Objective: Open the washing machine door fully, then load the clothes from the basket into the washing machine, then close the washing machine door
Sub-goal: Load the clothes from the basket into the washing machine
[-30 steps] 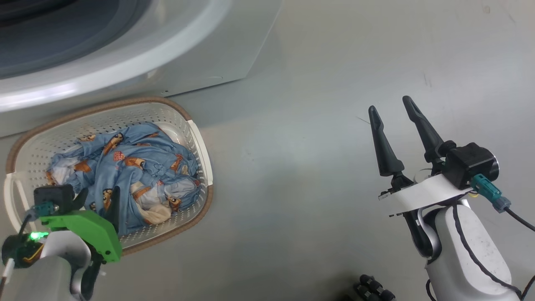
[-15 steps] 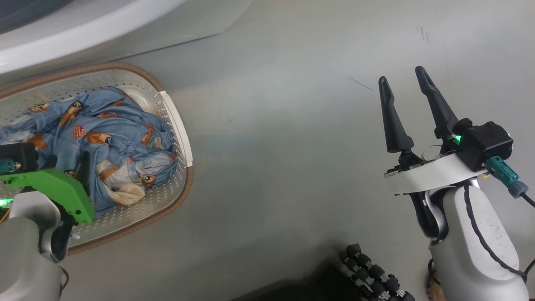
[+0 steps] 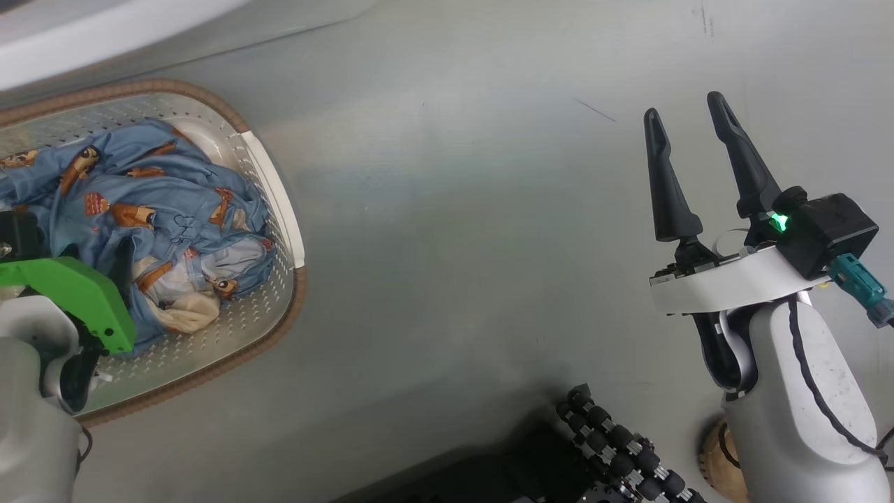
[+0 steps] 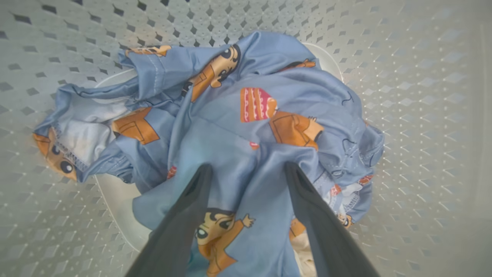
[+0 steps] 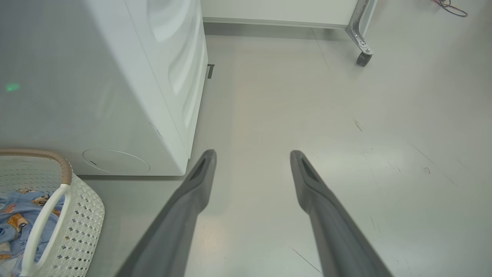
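Observation:
The cream perforated basket (image 3: 297, 307) with a brown rim stands on the floor at the left, below the white washing machine (image 3: 84, 42). The light blue clothes (image 3: 160, 202) with orange cartoon figures lie bunched inside it. In the left wrist view my left gripper (image 4: 248, 169) is open, with its fingers pressed onto the clothes (image 4: 269, 115) either side of a fold, inside the basket (image 4: 423, 77). My right gripper (image 3: 684, 108) hangs open over bare floor to the right, with nothing between its fingers. The washing machine door is out of view.
The right wrist view has my right gripper (image 5: 252, 154), the washing machine's side (image 5: 153, 77), the basket (image 5: 84, 215) and a wheeled metal leg (image 5: 361, 57) at the far wall. Black rollers of my base (image 3: 614, 447) sit at the bottom. Grey floor lies between basket and right arm.
The head camera has swung, so the basket and washer have slid toward the picture's left and top edges. Both grippers stay open, and the left one remains in the clothes.

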You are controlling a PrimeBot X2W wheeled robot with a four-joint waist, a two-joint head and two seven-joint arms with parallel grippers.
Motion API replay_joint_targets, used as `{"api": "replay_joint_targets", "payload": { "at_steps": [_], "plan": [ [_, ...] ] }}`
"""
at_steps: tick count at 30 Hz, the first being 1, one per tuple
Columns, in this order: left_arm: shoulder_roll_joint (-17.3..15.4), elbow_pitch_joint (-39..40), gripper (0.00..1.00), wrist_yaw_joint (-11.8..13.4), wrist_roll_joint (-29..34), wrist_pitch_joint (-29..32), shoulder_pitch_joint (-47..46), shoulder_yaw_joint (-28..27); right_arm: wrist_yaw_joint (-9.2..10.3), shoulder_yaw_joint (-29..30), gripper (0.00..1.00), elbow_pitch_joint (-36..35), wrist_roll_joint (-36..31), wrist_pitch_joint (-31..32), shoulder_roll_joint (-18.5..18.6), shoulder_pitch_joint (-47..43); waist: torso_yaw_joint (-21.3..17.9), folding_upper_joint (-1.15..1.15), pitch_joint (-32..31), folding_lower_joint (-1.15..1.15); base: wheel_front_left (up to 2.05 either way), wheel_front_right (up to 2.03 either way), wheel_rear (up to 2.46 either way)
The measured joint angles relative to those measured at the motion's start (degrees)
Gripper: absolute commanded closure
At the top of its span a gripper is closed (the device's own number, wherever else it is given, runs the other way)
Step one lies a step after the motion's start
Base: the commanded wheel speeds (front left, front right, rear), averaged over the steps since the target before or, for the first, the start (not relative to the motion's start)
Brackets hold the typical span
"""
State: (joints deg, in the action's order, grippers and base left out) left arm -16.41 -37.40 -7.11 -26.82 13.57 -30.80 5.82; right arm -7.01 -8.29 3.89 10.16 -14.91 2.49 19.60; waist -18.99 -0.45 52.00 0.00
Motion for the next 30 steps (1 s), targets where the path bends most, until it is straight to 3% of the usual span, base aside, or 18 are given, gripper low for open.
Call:
{"api": "replay_joint_targets", "payload": {
  "at_steps": [15,16,17,18,19,30],
  "plan": [
    [-1.20,-6.21,0.03,0.00,2.13,0.90,-4.91,1.94,0.00,1.52,0.00,-2.15,0.92,0.00,-0.12,0.33,-0.41,0.00,3.39,0.00,0.00,0.00,0.00],
    [-1.20,-6.55,0.31,0.00,2.45,0.89,-5.06,2.20,0.00,1.54,0.00,-2.25,0.93,0.00,-0.12,0.34,-0.39,0.00,3.44,0.00,0.00,0.00,0.00],
    [-1.20,-6.93,0.51,0.00,2.88,0.37,-5.34,2.96,0.00,1.71,0.00,-2.49,0.93,0.00,-0.13,0.36,-0.32,0.00,3.54,0.00,0.00,0.00,0.00],
    [-1.15,-7.15,0.82,0.00,2.94,0.20,-5.53,3.25,0.00,1.85,0.00,-2.61,0.93,0.00,-0.13,0.39,-0.28,0.00,3.58,0.00,0.00,0.00,0.00],
    [-1.08,-7.47,1.00,0.00,3.01,-0.05,-5.72,3.31,0.00,2.07,0.00,-2.85,1.02,0.00,-0.15,0.46,-0.24,0.00,3.63,0.00,0.00,0.00,0.00],
    [1.91,-10.18,1.00,0.00,2.67,-8.77,-6.21,3.37,0.02,4.28,0.00,-2.74,1.38,0.00,-0.18,1.15,0.96,0.00,1.90,0.00,0.00,0.00,0.00]
  ]
}}
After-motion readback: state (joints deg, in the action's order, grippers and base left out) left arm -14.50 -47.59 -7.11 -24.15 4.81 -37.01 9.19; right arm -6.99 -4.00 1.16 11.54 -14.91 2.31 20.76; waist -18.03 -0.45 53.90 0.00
